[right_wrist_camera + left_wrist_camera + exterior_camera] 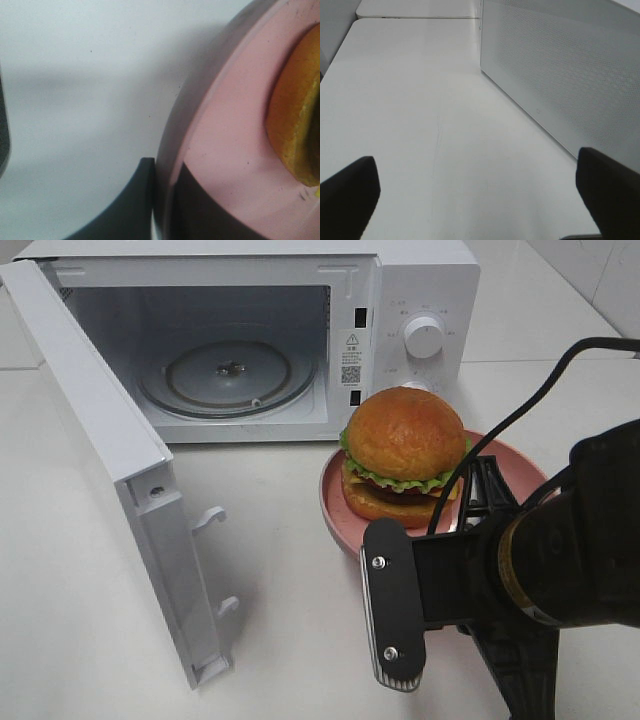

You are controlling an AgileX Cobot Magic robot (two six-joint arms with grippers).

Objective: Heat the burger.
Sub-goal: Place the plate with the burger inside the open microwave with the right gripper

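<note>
One glossy domed burger (pixel 404 440), round plate (pixel 333 500).

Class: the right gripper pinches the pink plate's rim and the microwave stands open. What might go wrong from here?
1. The right gripper holds the plate by one edge only; lifted, it may tilt and the tall burger may slide off.
2. The open door juts forward beside the opening of the microwave; the plate might clip it or the frame going in.
</note>
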